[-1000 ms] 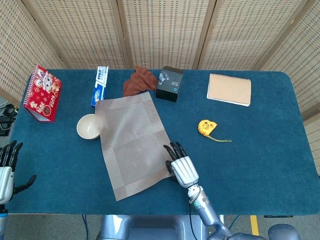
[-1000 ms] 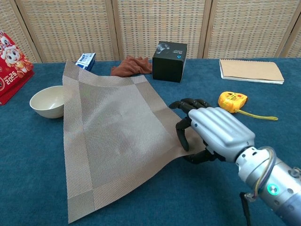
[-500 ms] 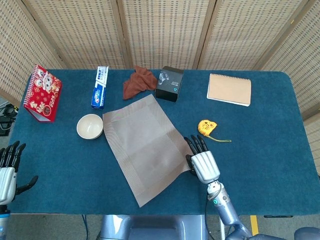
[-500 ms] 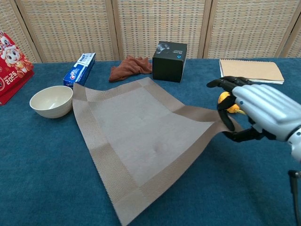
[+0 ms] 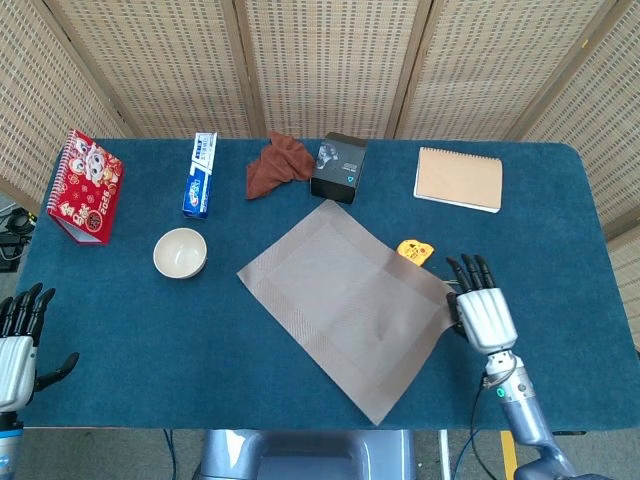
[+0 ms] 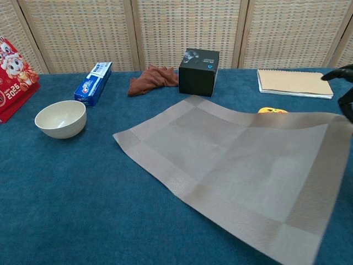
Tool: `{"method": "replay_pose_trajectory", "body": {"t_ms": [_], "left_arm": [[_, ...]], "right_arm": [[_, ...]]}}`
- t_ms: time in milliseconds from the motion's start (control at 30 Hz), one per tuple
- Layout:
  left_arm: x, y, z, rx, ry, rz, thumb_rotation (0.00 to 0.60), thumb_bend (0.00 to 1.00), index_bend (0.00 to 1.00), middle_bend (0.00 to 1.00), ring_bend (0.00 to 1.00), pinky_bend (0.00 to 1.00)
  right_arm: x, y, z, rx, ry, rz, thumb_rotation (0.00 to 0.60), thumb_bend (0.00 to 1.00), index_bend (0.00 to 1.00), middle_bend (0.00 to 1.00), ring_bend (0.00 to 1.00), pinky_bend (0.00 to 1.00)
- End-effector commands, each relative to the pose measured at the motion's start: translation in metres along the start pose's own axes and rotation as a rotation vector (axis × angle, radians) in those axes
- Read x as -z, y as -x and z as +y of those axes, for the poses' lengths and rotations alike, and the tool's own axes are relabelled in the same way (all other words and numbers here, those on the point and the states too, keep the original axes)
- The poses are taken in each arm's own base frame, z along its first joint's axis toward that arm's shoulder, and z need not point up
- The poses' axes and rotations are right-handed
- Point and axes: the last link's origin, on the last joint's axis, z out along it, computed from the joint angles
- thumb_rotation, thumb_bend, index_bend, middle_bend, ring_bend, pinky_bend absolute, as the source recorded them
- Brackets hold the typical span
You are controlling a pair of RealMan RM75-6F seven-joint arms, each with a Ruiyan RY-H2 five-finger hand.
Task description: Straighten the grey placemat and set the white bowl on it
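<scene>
Grey woven placemat lies skewed across the blue table, one corner near the black box and the opposite one close to the table's near edge. My right hand grips its right-hand corner, thumb tucked against the mat and fingers pointing away from me; in the chest view that edge rides lifted off the cloth, and only my dark fingertips show at the frame's right border. The mat partly covers the yellow tape measure, which peeks out at its far right edge. The white bowl stands upright on the bare table, well to the left of the mat and apart from it. My left hand hangs at the table's near left corner, fingers spread, holding nothing. Along the far side sit a red calendar standing at the left, a blue-and-white toothpaste box lying flat, a crumpled rust-brown cloth just beside the black box, and a tan notebook to the right.
</scene>
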Motion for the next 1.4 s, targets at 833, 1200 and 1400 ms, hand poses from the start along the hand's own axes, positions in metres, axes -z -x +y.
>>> {"method": "replay_pose_trajectory", "body": {"t_ms": [833,1200,1400], "left_arm": [[-0.007,0.006,0.006,-0.014,0.038,-0.019,0.600,0.20,0.04,0.00,0.00,0.00],[-0.065,0.009,0.045,-0.094,0.232,-0.035,0.600,0.19,0.09,0.00,0.00,0.00],[-0.104,0.025,0.078,-0.138,0.368,-0.042,0.600,0.14,0.17,0.00,0.00,0.00]], "right_arm": [[0.046,-0.022,0.068,-0.079,0.224,0.021,0.600,0.20,0.03,0.00,0.00,0.00],[0.074,-0.029,0.061,-0.211,0.195,0.071,0.600,0.19,0.05,0.00,0.00,0.00],[0.076,-0.036,0.062,-0.243,0.184,0.094,0.600,0.19,0.05,0.00,0.00,0.00]]}}
